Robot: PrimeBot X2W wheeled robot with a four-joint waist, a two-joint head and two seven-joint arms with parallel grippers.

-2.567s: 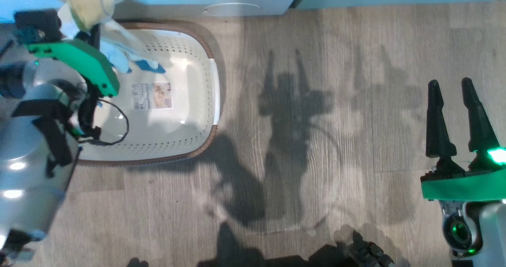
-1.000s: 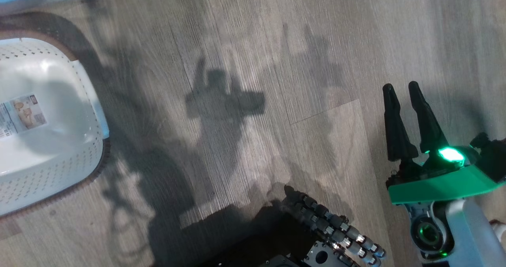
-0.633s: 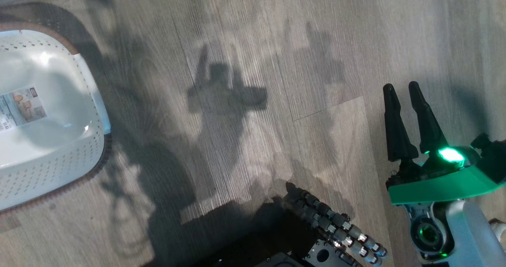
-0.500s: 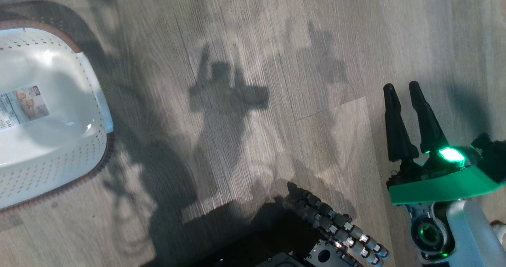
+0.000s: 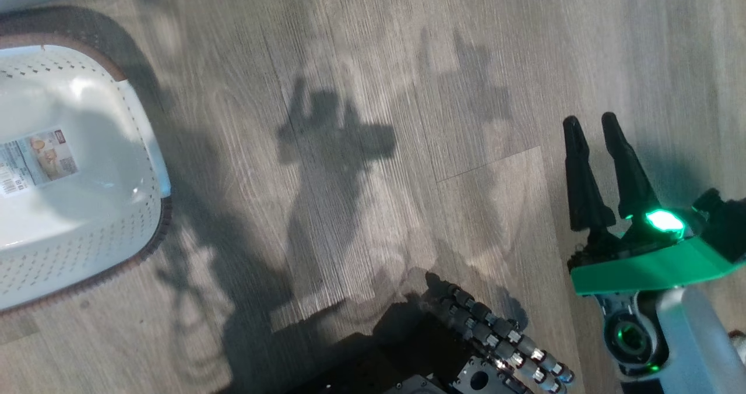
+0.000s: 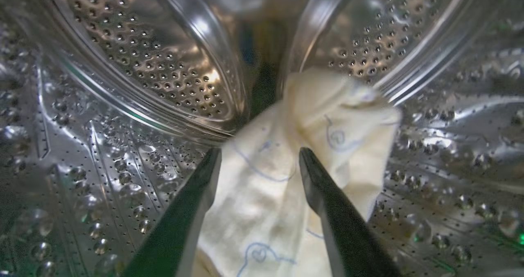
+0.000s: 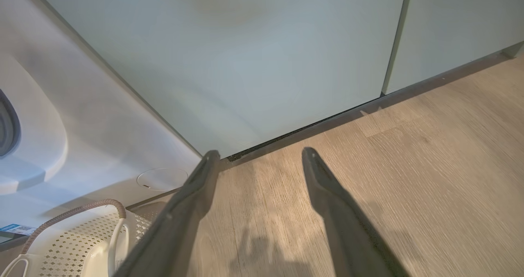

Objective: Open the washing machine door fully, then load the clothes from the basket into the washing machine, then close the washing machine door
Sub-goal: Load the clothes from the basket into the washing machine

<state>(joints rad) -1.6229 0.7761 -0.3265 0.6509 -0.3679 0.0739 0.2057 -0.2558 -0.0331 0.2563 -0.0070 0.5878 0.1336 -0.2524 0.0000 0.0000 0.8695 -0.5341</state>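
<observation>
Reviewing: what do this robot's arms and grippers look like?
The right gripper has two long, tapered black fingers on a bright green housing with a glowing green light, then a pale silver forearm. The left gripper has equally dark, pointed fingers.

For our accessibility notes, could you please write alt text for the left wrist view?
The open left gripper reaches inside the washing machine's perforated steel drum, where a cream-yellow garment with blue line drawings lies between its fingers.
</observation>
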